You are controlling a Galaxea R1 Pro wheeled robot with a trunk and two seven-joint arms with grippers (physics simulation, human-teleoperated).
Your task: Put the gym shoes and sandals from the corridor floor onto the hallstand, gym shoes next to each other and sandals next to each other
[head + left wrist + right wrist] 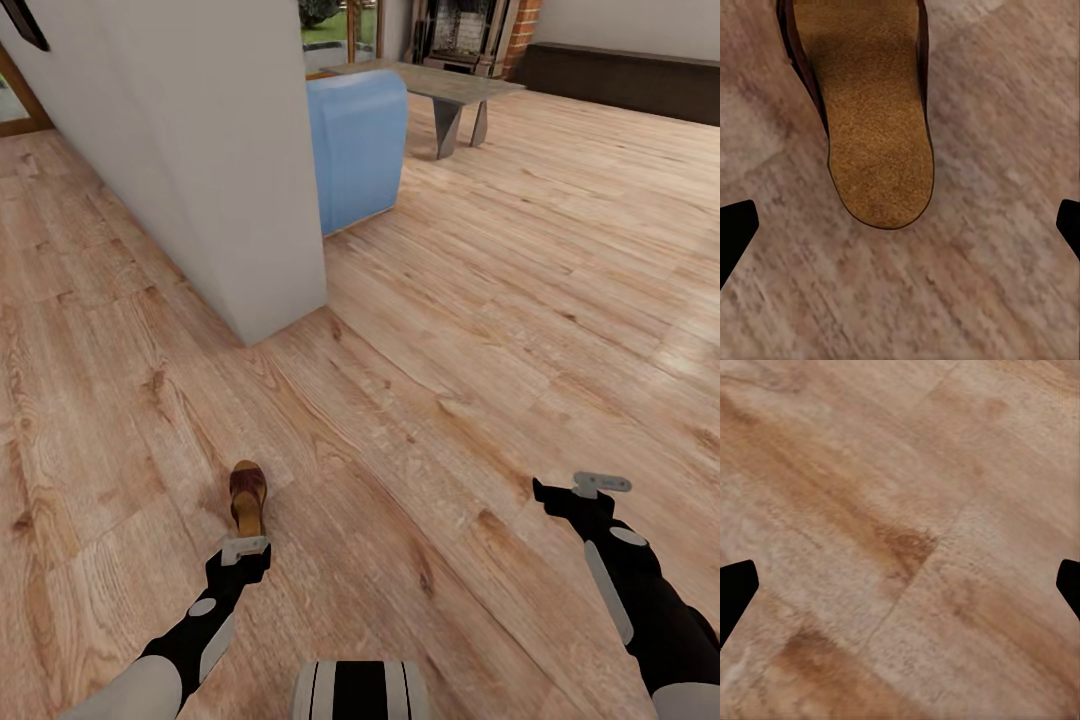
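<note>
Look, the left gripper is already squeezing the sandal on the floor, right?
Not squeezing. The left gripper is open, its fingertips spread wide on either side, and the sandal lies untouched on the floor just ahead of it. The left wrist view shows this.

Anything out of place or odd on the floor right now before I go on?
One dark brown open sandal with a tan footbed lies alone on the wood-plank floor, just ahead of the left end effector, whose fingers stand wide apart. Its mate isn't beside it. Nothing looks spilled or damaged.
</note>
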